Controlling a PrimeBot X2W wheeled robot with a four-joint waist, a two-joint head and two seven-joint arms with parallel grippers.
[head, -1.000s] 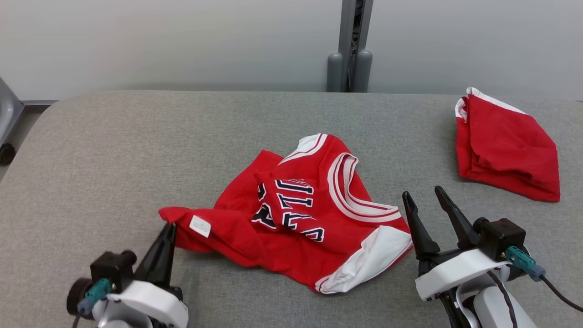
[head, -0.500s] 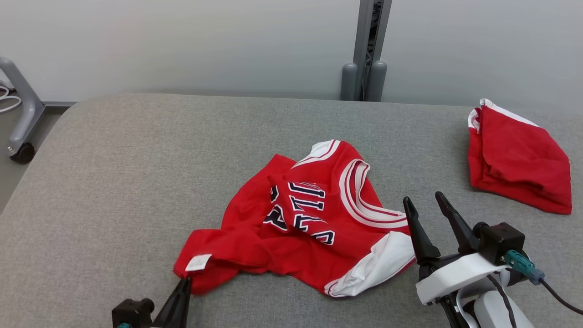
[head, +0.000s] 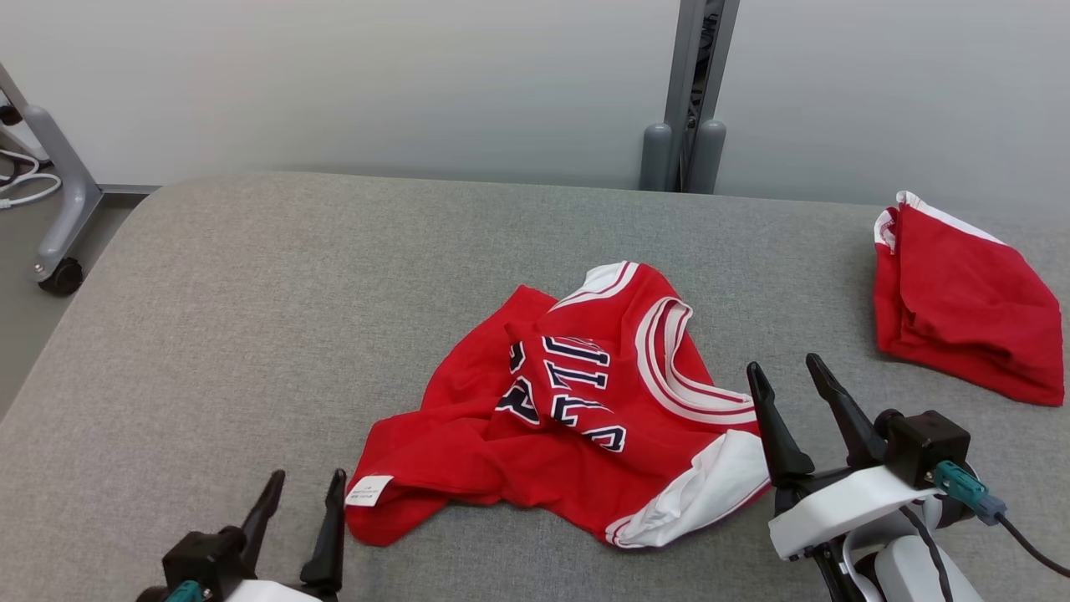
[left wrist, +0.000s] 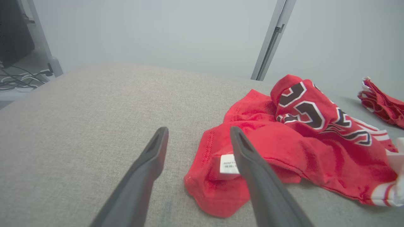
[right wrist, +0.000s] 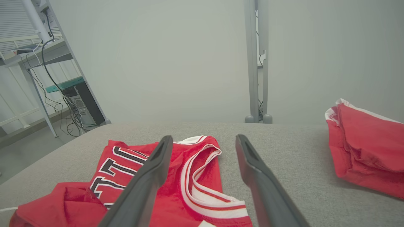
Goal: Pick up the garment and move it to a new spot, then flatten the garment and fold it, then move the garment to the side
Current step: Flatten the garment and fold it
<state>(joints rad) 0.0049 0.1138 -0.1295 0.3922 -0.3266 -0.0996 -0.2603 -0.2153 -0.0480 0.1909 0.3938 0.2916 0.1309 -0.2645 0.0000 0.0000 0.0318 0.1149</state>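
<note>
Your red basketball jersey [head: 577,418] lies crumpled near the middle of the grey padded table [head: 251,293], closer to the near edge. Its navy-and-white lettering faces up and is creased. The white-striped neckline sits toward the right side and a white-trimmed armhole is at the near right.

A white label [head: 369,490] shows on the near-left corner of the hem. Your left gripper [head: 307,475] is at that corner, released, with the fingers spread and no cloth between them. The finger nearer the jersey is just beside the label. In the left wrist view that finger crosses in front of the label, and you can't tell whether it touches.

Your right gripper [head: 782,362] is also released, with its fingers apart and holding nothing. It sits just beside the jersey's right edge, next to the white armhole trim, and its fingers point toward the far side of the table.

A second red garment [head: 961,318], folded and with white trim, lies at the far right of the table, well apart from the jersey. A grey metal post [head: 694,100] stands behind the table against the wall. A caster [head: 63,276] on a metal leg rests on the floor at the left.
</note>
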